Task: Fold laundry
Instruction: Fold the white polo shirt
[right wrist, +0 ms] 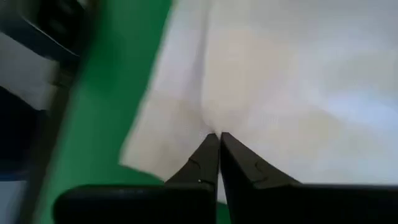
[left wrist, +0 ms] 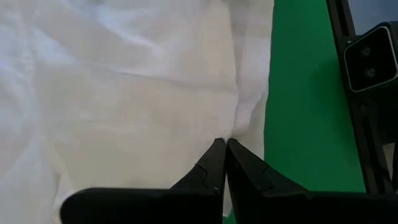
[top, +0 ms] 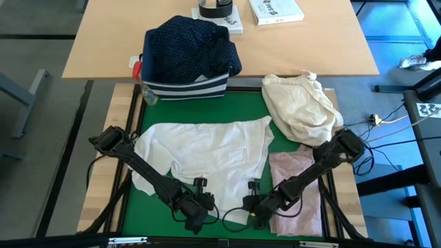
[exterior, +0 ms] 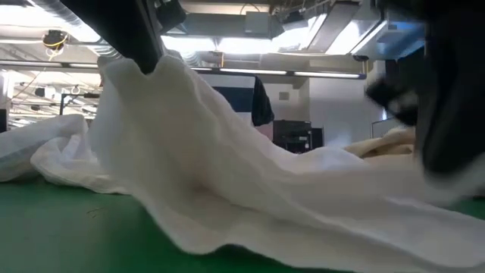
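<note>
- The left gripper [top: 200,219] is at the near edge of the green bench [top: 138,207], its two dark fingers [left wrist: 211,168] pressed together on the hem of the white shirt [top: 207,155], pinching the cloth.
- The right gripper [top: 253,212] sits just beside it, near the same edge, fingers [right wrist: 208,158] likewise closed tight on a fold of the white shirt.
- Both dark arms reach in from the bench's outer sides, slanting inward and toward the near edge, so the two grippers end up close together, a short gap between them.
- The white shirt lies spread and wrinkled across the middle of the bench; in the low view its cloth rises in a peak under one gripper.
- A pale pink top [top: 296,186] lies on the right side of the bench, partly under the right arm.
- A cream-beige cloth bundle [top: 300,107] sits at the far right corner.
- A navy white-dotted shirt [top: 189,48] is heaped in a navy fabric bin with white stripes [top: 186,88] at the far left.
</note>
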